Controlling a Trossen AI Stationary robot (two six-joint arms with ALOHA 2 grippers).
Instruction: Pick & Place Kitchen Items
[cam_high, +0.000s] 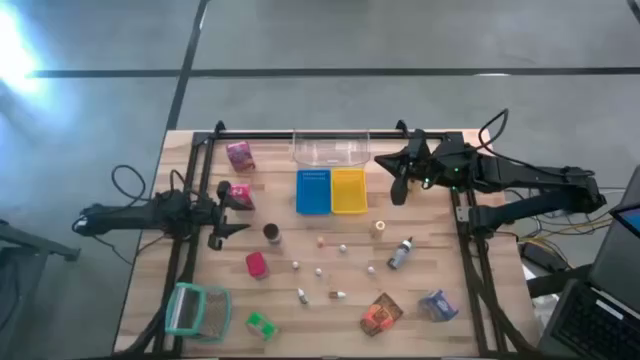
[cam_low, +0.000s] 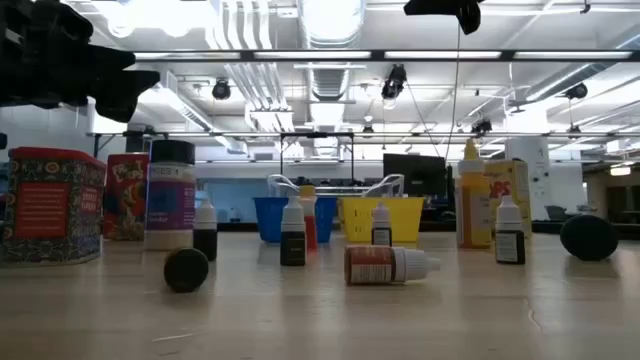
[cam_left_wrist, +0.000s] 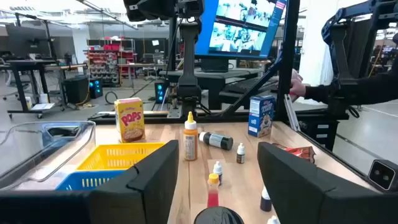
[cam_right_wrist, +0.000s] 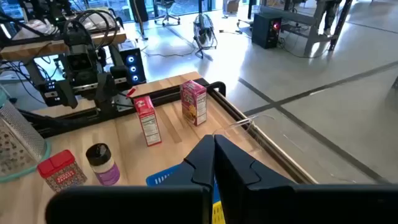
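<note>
Wooden counter (cam_high: 300, 310) carries nearly all the kitchen items (cam_high: 330, 265), scattered loose; blue tray (cam_high: 313, 192) and yellow tray (cam_high: 349, 191) look empty, so sorting seems barely begun. Left pincer (cam_high: 232, 213) gapes wide, holding nothing, just beside a pink box (cam_high: 241, 195). Right pincer (cam_high: 398, 190) waits pinched shut by the trays.

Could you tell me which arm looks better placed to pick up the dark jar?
Left, probably: its open hand hovers just beside the dark jar, while the right hand is shut, up by the yellow tray.
</note>
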